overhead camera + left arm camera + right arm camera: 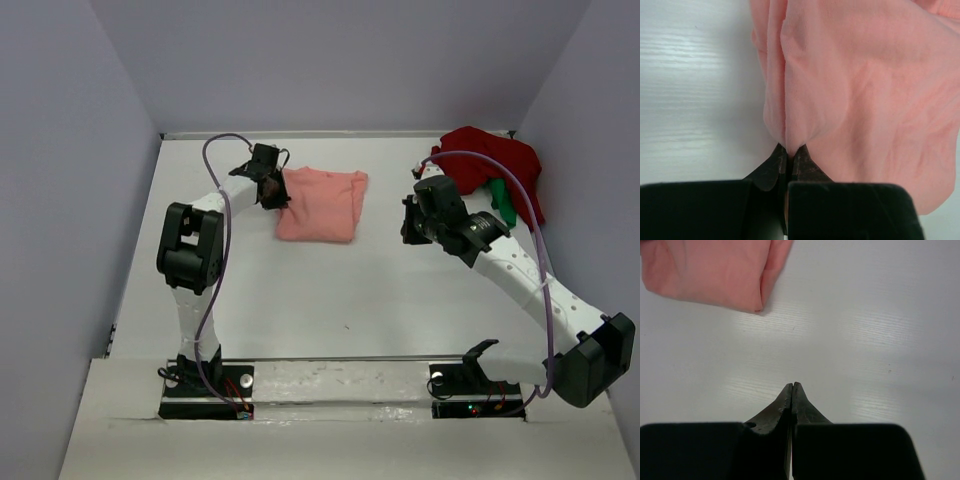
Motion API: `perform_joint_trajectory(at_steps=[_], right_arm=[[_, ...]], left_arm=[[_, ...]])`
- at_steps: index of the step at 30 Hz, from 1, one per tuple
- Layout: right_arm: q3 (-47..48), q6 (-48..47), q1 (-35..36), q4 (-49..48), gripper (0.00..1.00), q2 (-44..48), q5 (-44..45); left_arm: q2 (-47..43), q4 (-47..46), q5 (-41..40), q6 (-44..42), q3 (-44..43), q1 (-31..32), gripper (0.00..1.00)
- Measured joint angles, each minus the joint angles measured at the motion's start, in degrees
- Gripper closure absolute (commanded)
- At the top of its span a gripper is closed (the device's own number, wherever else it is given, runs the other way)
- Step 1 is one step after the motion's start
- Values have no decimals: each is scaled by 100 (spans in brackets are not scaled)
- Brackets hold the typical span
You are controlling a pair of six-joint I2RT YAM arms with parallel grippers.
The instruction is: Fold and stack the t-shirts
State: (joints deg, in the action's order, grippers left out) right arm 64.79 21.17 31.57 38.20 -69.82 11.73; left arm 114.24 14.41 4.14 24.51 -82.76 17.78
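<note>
The salmon-pink t-shirt lies folded into a rough square on the white worktop, towards the far side and a little left of the middle. It lies flat apart from soft creases, with its layers showing at the near right corner. Its left edge is gathered into a small ridge and pinched between the left fingers, and folds run away from that point across the cloth. Well apart from it, in the far right corner, the dark red t-shirt sits unfolded in a crumpled heap. A strip of the bright green t-shirt shows at the heap's near edge, mostly covered.
</note>
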Motion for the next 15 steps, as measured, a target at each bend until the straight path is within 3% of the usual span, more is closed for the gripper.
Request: perform_joint_trajectory(at_steps=[15], right_arm=[[0,-107,0,42,100,-111,-46]], left_arm=[[680,837,-398,-372,-1965,-549,100]])
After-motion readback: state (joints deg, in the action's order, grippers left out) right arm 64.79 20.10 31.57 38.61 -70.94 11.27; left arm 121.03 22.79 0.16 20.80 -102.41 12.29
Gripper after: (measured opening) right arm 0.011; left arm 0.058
